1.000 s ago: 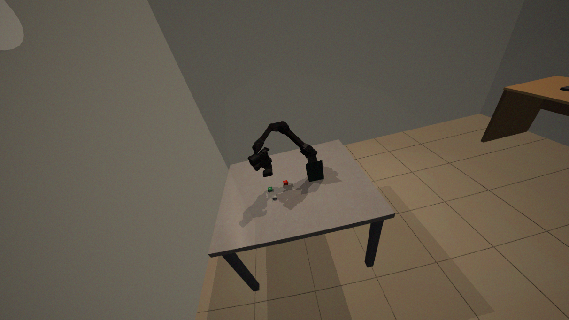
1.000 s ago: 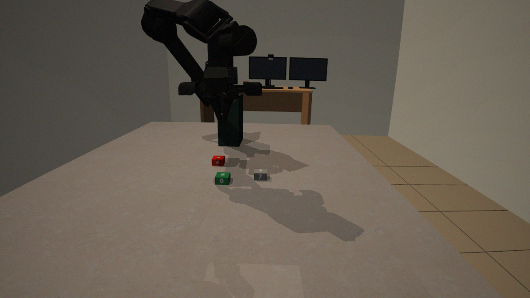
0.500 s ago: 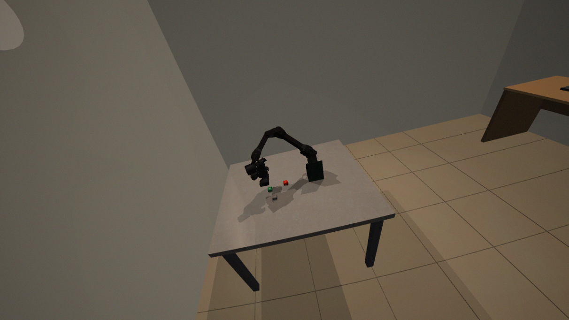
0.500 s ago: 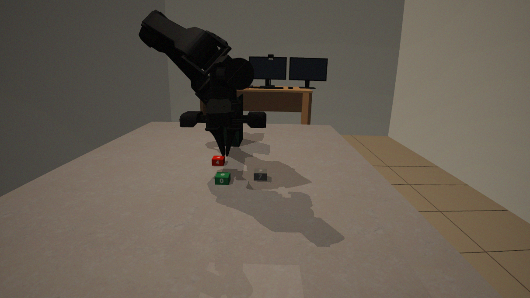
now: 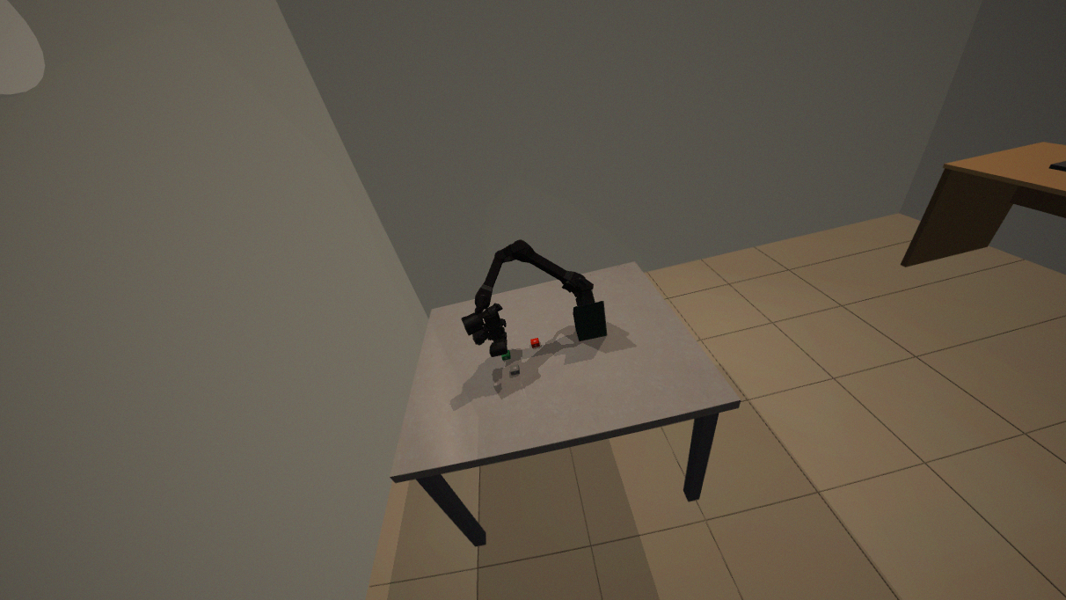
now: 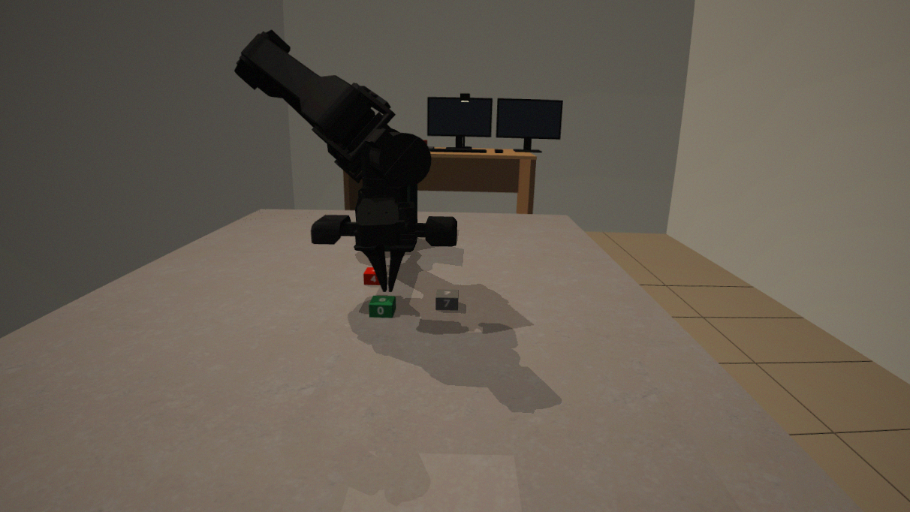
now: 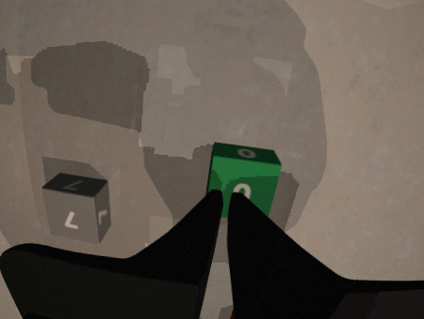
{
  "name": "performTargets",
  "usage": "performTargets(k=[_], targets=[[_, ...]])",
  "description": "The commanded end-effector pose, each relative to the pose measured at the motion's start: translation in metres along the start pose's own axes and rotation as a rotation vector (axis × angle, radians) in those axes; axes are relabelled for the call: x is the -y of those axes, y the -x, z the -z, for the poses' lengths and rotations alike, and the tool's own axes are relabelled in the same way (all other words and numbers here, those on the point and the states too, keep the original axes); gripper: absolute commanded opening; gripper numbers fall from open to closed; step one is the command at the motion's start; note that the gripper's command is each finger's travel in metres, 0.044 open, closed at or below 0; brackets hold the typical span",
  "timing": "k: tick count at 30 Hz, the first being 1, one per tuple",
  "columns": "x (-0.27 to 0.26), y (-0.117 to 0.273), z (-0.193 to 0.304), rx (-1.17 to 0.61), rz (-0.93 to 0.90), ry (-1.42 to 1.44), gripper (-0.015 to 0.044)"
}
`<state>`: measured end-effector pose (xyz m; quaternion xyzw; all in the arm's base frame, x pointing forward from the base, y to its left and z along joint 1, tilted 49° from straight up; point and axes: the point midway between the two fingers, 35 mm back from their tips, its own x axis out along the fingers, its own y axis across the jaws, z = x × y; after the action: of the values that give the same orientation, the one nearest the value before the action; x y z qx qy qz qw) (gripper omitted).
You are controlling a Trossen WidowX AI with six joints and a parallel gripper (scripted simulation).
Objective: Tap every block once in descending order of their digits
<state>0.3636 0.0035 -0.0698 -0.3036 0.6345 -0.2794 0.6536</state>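
Note:
My gripper [image 6: 388,290] [image 7: 224,201] is shut with nothing between its tips, just above the green block. The green block [image 6: 381,308] [image 7: 249,171] shows a 0 and sits on the table; in the top view the green block [image 5: 506,356] is partly hidden by the gripper. A grey block [image 5: 514,369] [image 6: 446,300] [image 7: 72,213] shows a 7 and sits to one side, right of the green one in the exterior view. A red block [image 5: 535,342] [image 6: 371,276] shows a 4, sits nearer the arm's base, and is partly behind a finger in the exterior view.
The blocks and the arm's dark base [image 5: 589,320] stand on a light table [image 5: 596,395] [image 6: 191,394]. The arm's shadow falls across the table around the green and grey blocks. A wooden desk [image 5: 1006,167] [image 6: 525,181] with two monitors stands away from the table.

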Motion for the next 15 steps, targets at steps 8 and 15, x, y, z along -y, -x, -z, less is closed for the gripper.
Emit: performTargets(k=[8,15], targets=[[0.002,-0.02,0.003,-0.008,0.007,0.007,0.002],[0.001,-0.013,0.001,-0.003,0.002,0.001,0.002]])
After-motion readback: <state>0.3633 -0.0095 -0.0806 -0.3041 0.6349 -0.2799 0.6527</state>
